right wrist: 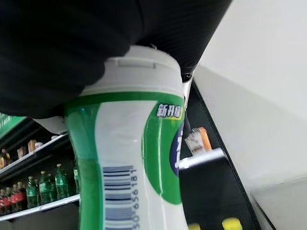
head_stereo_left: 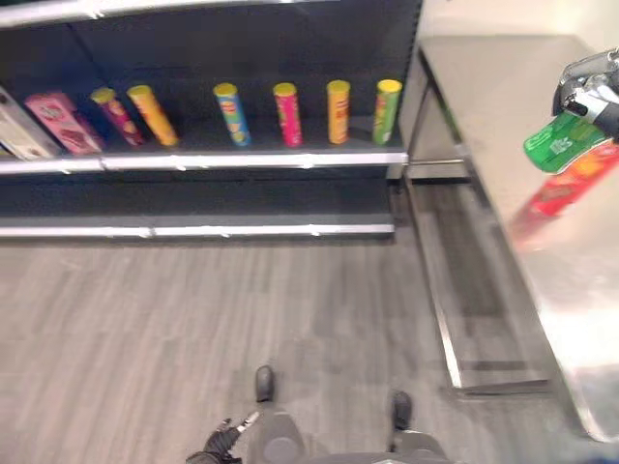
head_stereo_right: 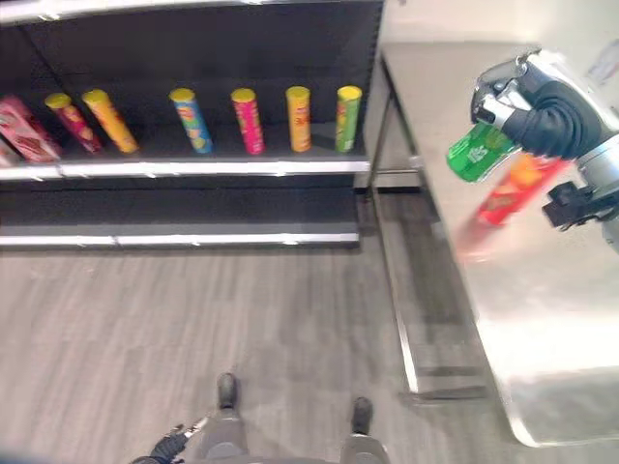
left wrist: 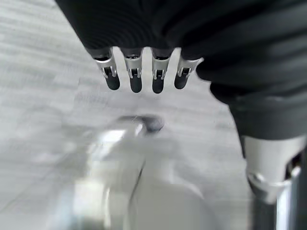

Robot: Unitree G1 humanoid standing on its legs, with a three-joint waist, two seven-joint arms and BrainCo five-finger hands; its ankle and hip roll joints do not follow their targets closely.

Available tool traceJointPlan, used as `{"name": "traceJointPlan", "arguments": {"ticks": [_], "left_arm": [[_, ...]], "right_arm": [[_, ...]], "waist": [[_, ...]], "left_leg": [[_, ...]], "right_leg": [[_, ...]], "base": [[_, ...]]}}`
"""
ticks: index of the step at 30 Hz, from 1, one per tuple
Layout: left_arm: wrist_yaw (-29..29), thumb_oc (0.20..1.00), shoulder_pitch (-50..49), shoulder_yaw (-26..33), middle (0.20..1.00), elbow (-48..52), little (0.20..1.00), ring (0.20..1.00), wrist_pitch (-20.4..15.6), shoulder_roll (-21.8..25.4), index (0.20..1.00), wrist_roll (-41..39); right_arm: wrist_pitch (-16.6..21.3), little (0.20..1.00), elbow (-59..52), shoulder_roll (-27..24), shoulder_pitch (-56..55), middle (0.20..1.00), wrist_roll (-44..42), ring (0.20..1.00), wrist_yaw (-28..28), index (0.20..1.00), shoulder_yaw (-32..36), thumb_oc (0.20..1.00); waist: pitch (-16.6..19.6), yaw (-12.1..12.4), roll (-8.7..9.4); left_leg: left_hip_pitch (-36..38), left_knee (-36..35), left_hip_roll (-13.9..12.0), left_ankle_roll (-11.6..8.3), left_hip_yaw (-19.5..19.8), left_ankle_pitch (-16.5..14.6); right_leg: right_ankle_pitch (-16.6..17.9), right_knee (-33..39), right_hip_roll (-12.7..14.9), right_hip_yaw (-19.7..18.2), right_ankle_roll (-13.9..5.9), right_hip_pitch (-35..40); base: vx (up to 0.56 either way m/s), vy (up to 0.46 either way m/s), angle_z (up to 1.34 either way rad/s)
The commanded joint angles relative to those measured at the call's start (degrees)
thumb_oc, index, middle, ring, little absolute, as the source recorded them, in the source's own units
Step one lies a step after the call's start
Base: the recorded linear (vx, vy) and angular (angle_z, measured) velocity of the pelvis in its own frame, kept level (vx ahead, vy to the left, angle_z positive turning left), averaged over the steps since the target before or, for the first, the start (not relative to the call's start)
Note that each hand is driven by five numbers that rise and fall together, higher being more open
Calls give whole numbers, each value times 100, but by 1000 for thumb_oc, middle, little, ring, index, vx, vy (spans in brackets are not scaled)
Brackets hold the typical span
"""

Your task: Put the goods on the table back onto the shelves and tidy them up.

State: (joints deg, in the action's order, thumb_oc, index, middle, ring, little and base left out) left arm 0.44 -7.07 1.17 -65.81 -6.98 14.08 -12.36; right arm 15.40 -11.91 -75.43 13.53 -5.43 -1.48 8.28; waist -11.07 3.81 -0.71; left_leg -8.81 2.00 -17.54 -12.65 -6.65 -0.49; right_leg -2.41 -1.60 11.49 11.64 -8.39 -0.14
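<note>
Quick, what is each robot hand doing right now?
Left hand: open, fingers straight, holding nothing.
Right hand: closed around a green bottle.

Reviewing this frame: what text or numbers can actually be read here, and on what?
"656181": digits beside the barcode on the green-and-white bottle held in the right robot hand; further digits are unclear.
White characters on the bottle's blue patch: too small to be sure.
Labels on the shelf cans: blurred, unreadable.

The green-and-white bottle [right wrist: 129,158] bears a barcode [right wrist: 120,191] with digits and small white characters
</note>
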Motion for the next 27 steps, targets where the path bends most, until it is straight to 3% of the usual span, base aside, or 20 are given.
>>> {"name": "traceJointPlan", "arguments": {"ticks": [1, 3, 4, 5, 6, 7, 9, 10, 11, 13, 14, 16, 17, 18, 20, 27], "left_arm": [[77, 1000, -25, -110, 1000, -52, 1000, 1000, -108, 370, 1000, 76], [104, 1000, 51, -119, 1000, -112, 1000, 1000, -89, 436, 1000, 182], [104, 1000, 50, -115, 1000, -112, 1000, 1000, -89, 436, 1000, 182], [107, 1000, 125, -173, 1000, -73, 1000, 1000, -95, 502, 1000, 252], [107, 1000, 125, -172, 1000, -73, 1000, 1000, -95, 502, 1000, 252], [98, 1000, 249, -281, 1000, -25, 1000, 1000, -89, 618, 1000, 301], [98, 1000, 253, -278, 1000, -26, 1000, 1000, -89, 616, 1000, 301], [104, 1000, 327, -305, 1000, -70, 1000, 1000, -56, 734, 1000, 383], [104, 1000, 330, -300, 1000, -71, 1000, 1000, -56, 732, 1000, 383], [50, 1000, 372, -254, 1000, -141, 1000, 1000, -77, 770, 1000, 384], [50, 1000, 372, -252, 1000, -142, 1000, 1000, -77, 768, 1000, 384], [7, 1000, 397, -253, 1000, -193, 1000, 1000, -77, 799, 1000, 399], [-26, 1000, 382, -239, 1000, -258, 1000, 1000, -65, 782, 1000, 425], [-26, 1000, 384, -231, 1000, -259, 1000, 1000, -66, 778, 1000, 426], [-69, 1000, 423, -210, 1000, -417, 1000, 1000, -44, 702, 1000, 574], [-82, 1000, 400, -183, 1000, -523, 1000, 1000, -26, 671, 1000, 679]], "right_arm": [[-18, 200, 4, -138, 308, 200, 169, 200, 274, 200, 158, 200], [-87, 200, 34, -20, 447, 200, 288, 200, 251, 200, -16, 200], [-87, 200, 37, -19, 458, 200, 288, 200, 251, 200, -27, 200], [-128, 200, 149, -24, 475, 200, 410, 200, 278, 200, -76, 200], [-127, 200, 151, -23, 479, 200, 410, 200, 278, 200, -81, 200], [-156, 200, 227, -71, 497, 200, 526, 200, 346, 200, -128, 200], [-155, 200, 232, -73, 513, 200, 526, 200, 347, 200, -140, 200], [-145, 200, 272, -77, 604, 200, 568, 200, 403, 200, -233, 200], [-144, 200, 279, -78, 624, 200, 568, 200, 404, 200, -248, 200], [-153, 200, 305, -218, 739, 200, 587, 200, 359, 200, -370, 200], [-153, 200, 308, -219, 750, 200, 587, 200, 360, 200, -380, 200], [-130, 200, 349, -326, 937, 200, 507, 200, 368, 200, -500, 200], [-138, 200, 452, -407, 1020, 200, 467, 200, 370, 200, -594, 200], [-136, 200, 463, -409, 1059, 200, 467, 200, 371, 200, -629, 200], [-121, 200, 510, -533, 1067, 200, 461, 200, 442, 200, -600, 200], [-181, 200, 788, -857, 1016, 200, 612, 200, 598, 200, -441, 200]], "waist": [[400, 174, 410], [432, 199, 502], [433, 199, 506], [463, 203, 588], [465, 204, 591], [390, 147, 609], [408, 150, 612], [323, 104, 594], [331, 100, 592], [263, -45, 497], [266, -48, 494], [210, -89, 460], [103, -204, 486], [107, -217, 479], [8, -450, 624], [14, -638, 648]], "left_leg": [[-32, -579, 135, 135, 69, 1091], [72, -375, 397, 352, -53, 863], [72, -373, 401, 354, -59, 860], [215, -310, 724, 559, -129, 661], [214, -309, 728, 561, -133, 660], [459, -337, 1245, 881, -95, 430], [430, -333, 1252, 894, -105, 441], [585, -418, 1437, 1028, -68, 339], [565, -414, 1438, 1035, -70, 351], [899, -576, 1533, 1124, 46, 216], [896, -577, 1531, 1123, 46, 218], [1080, -639, 1580, 1137, 85, 115], [1390, -689, 1678, 1144, 213, -48], [1378, -694, 1673, 1145, 219, -31], [1845, -700, 1987, 1191, 488, -367], [2337, -700, 2032, 1155, 837, -747]], "right_leg": [[-218, 523, -31, 267, -243, 1376], [29, 156, 390, 212, -358, 1255], [27, 152, 396, 207, -361, 1251], [538, -310, 732, 153, -392, 1128], [536, -313, 737, 150, -394, 1124], [1340, -1400, 1108, -19, -250, 739], [1362, -1390, 1114, -32, -255, 708], [1610, -1838, 1176, -65, -215, 492], [1631, -1821, 1174, -63, -213, 482], [1088, -1983, 710, -223, -59, -27], [1090, -1981, 707, -221, -58, -30], [607, -1517, 392, -11, 1, -260], [528, -1032, -25, -21, -30, -540], [565, -987, -32, -10, -27, -530], [1028, -67, -569, -210, -177, -1058], [1384, 384, -661, 28, -273, -1227]], "base": [[232, 379, -33], [166, 290, -12], [203, 340, -1], [155, 252, 10], [343, 647, 29], [185, 404, 38], [148, 300, 40], [112, 195, 59], [263, 325, 55], [245, 196, 15], [183, 99, 6], [266, 98, 0], [274, 85, -16], [389, 102, -13], [442, 115, 25], [308, 22, 63]]}}
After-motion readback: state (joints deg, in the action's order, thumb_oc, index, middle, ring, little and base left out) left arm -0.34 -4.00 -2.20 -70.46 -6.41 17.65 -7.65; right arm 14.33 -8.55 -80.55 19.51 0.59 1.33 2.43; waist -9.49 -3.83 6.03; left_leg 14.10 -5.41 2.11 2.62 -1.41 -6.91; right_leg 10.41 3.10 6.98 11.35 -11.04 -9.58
